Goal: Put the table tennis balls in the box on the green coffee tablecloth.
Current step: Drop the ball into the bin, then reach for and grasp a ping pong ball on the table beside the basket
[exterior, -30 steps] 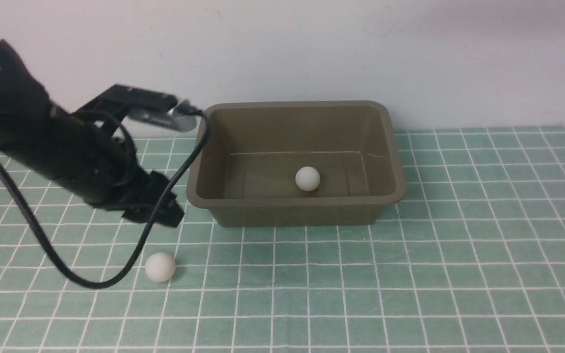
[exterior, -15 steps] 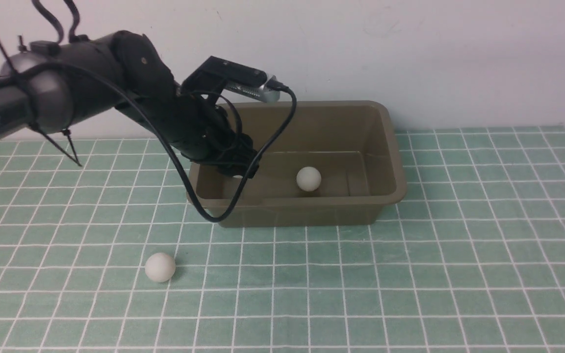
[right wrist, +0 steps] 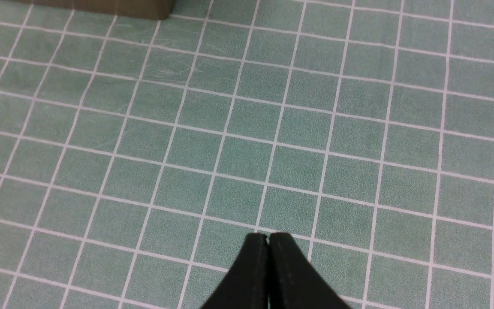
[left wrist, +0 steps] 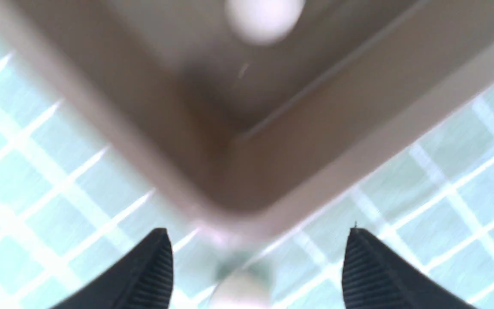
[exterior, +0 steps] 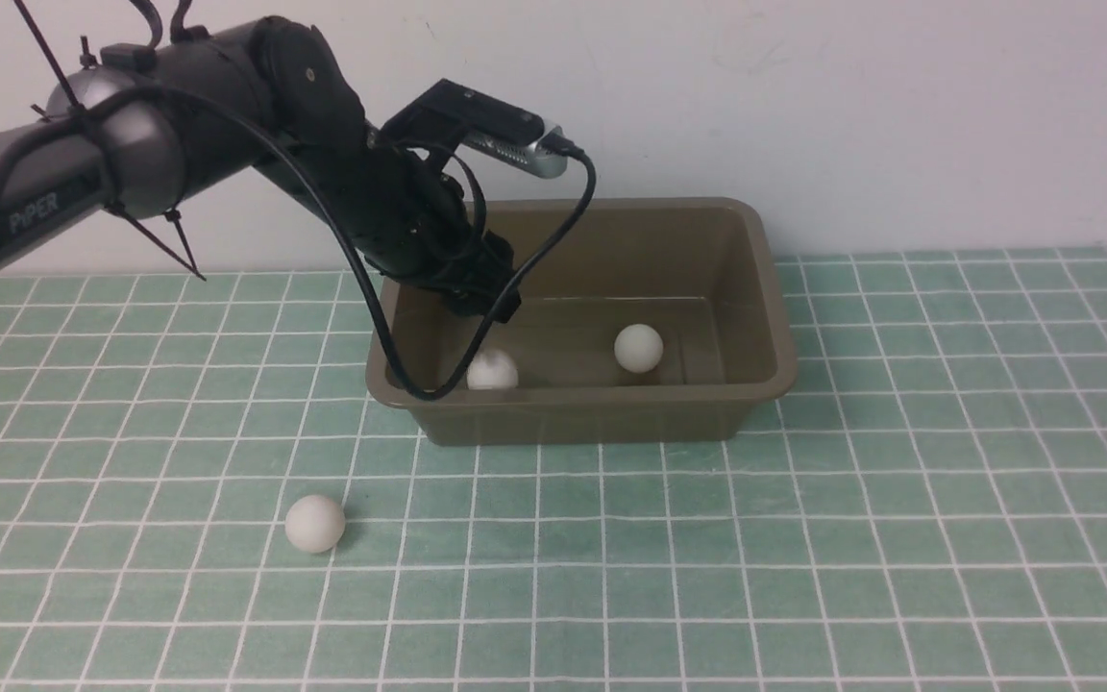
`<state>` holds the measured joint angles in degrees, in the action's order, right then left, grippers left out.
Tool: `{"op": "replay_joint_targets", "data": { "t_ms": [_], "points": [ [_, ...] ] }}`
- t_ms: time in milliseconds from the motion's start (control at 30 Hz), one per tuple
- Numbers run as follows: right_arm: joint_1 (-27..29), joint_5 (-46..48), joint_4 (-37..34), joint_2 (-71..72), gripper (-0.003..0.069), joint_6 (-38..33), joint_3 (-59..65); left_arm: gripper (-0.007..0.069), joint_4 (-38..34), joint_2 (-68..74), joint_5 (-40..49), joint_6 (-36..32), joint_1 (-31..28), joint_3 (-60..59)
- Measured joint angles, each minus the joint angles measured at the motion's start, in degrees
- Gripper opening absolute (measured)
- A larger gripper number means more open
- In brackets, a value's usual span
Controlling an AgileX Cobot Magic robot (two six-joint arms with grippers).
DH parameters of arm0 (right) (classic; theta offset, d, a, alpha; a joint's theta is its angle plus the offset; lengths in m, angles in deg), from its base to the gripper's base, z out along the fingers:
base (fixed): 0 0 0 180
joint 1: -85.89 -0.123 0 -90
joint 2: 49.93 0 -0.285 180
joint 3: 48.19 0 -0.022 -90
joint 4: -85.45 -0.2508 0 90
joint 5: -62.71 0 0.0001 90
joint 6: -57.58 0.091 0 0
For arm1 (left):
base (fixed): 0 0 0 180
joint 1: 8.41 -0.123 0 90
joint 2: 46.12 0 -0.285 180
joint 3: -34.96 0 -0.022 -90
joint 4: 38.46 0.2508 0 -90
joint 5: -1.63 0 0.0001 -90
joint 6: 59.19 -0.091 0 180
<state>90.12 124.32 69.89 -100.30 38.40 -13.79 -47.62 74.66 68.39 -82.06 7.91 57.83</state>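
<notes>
- Lower left, front view: one ball [exterior: 314, 524] lies loose on the cloth [exterior: 899, 538], the last to fetch, I judge.
- Left of centre: the left gripper [exterior: 488, 300] hangs over the box [exterior: 592, 421], at its left end, spread and empty, though its wrist view is blurred. Next it must lift clear and close on the loose ball.
- Centre: two balls [exterior: 638, 348] sit in the box, the left one half hidden by the near wall.
- Right gripper [right wrist: 268, 242], absent from the front view: pinched closed on nothing over cloth.
</notes>
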Motion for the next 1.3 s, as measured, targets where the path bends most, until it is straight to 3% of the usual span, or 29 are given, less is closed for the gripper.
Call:
{"op": "replay_joint_targets", "data": {
  "t_ms": [133,433,633,867,1300],
  "points": [
    [0.00,-1.03,0.00,1.14,-0.0018,0.00,1.25,0.0471,5.48,-4.52,3.31,3.23,-1.34,-0.10],
    [-2.57,-1.96,0.24,1.14,-0.0018,0.00,1.47,0.0471,3.76,-13.03,3.39,3.55,-3.47,-15.90],
    [-3.29,-1.96,0.77,1.14,-0.0018,0.00,1.49,0.0471,3.61,-12.97,-9.32,3.12,-3.47,-28.98],
    [-3.34,-1.91,0.78,1.14,-0.0018,0.05,1.49,0.0471,3.97,-12.41,-22.70,3.12,-3.54,-33.69],
    [-3.34,-1.87,0.83,1.14,-0.0018,0.05,1.49,0.0467,4.02,-2.94,-23.93,3.12,-3.54,-33.69]
  ]
}}
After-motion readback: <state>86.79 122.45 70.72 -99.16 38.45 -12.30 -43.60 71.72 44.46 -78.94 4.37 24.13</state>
